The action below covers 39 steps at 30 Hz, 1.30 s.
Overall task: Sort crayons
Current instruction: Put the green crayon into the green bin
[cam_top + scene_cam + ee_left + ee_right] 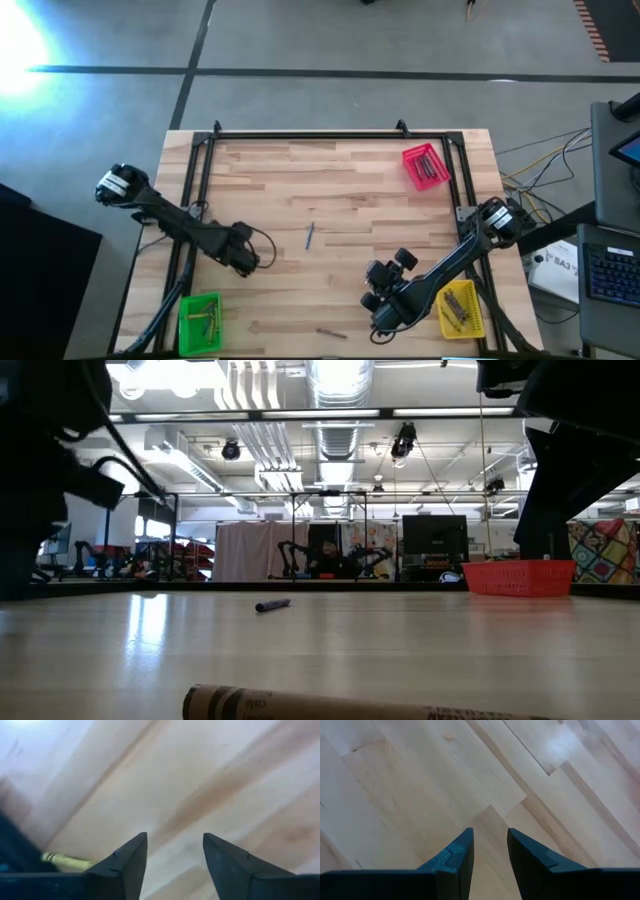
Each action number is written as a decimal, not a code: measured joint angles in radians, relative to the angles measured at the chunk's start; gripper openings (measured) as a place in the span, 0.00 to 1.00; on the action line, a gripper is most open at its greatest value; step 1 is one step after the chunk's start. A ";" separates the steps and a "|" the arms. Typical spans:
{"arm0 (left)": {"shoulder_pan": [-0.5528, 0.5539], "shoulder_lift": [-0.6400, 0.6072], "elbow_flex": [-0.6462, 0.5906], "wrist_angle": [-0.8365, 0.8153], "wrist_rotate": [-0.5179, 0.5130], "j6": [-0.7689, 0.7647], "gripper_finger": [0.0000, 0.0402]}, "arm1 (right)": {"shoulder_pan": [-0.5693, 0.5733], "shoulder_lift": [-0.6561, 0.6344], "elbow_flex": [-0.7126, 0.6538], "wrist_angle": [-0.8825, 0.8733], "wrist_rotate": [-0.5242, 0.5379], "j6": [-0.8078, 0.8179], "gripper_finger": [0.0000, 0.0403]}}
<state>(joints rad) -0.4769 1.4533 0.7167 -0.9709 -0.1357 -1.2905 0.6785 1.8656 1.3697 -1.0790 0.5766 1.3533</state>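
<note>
A brown paper-wrapped crayon (350, 705) lies lengthwise at six o'clock on the pale wooden table (150, 645), close to the lens. A small dark blue crayon (272, 604) rests farther back, near centre. At three o'clock, a red slatted plastic tray (520, 577) sits at the far edge. Dark arm sections fill both upper corners.

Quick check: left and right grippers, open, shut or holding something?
Left gripper: open, empty, over the table, a yellow-green crayon by its left finger.
Right gripper: open, a narrower gap, nothing between its fingers.
</note>
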 joint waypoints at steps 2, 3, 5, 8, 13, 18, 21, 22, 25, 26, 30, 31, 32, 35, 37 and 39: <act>-0.001 -0.001 0.034 0.024 -0.019 0.026 0.42 | 0.000 0.000 0.000 0.002 0.000 0.000 0.28; -0.001 -0.004 0.052 0.030 -0.031 0.032 0.40 | 0.000 0.000 0.000 0.001 0.000 0.000 0.28; 0.000 -0.003 0.076 0.007 -0.042 0.058 0.38 | 0.000 0.000 0.000 0.003 0.000 0.000 0.28; 0.000 -0.002 0.134 -0.003 -0.051 0.175 0.35 | 0.000 0.000 0.000 0.003 0.000 -0.001 0.28; -0.002 -0.002 0.224 -0.120 -0.006 0.398 0.30 | 0.000 0.000 -0.001 0.004 0.000 -0.002 0.28; -0.007 -0.003 0.220 -0.225 0.016 0.565 0.25 | 0.000 0.000 -0.001 0.008 0.000 -0.002 0.28; -0.009 0.001 0.172 -0.234 0.033 0.629 0.23 | 0.003 0.000 -0.002 0.011 0.000 -0.003 0.28; -0.010 0.003 0.154 -0.230 0.044 0.638 0.23 | 0.004 0.000 -0.002 0.011 0.000 -0.003 0.28; -0.011 0.016 0.093 -0.234 0.060 0.662 0.23 | 0.008 0.000 -0.003 0.011 0.001 -0.003 0.28; -0.011 0.018 0.074 -0.233 0.070 0.666 0.23 | 0.008 0.000 -0.003 0.011 0.001 -0.003 0.28; -0.011 0.030 0.004 -0.232 0.078 0.680 0.23 | 0.009 0.000 -0.003 0.011 0.001 -0.003 0.28; -0.011 0.031 -0.008 -0.231 0.078 0.680 0.23 | 0.008 0.000 -0.003 0.011 0.001 -0.003 0.28; -0.011 0.033 -0.020 -0.232 0.082 0.681 0.23 | 0.008 0.000 -0.003 0.012 0.001 -0.003 0.28; -0.011 0.035 -0.045 -0.229 0.093 0.684 0.23 | 0.008 0.000 -0.003 0.012 0.001 -0.002 0.28; -0.011 0.035 -0.056 -0.224 0.099 0.692 0.23 | 0.008 0.000 -0.003 0.013 0.001 -0.002 0.28; -0.011 0.035 -0.062 -0.214 0.108 0.715 0.23 | 0.008 0.000 -0.003 0.014 0.001 -0.002 0.28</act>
<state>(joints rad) -0.4877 1.4879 0.6549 -1.1853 -0.0278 -0.5753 0.6868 1.8660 1.3663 -1.0649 0.5774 1.3510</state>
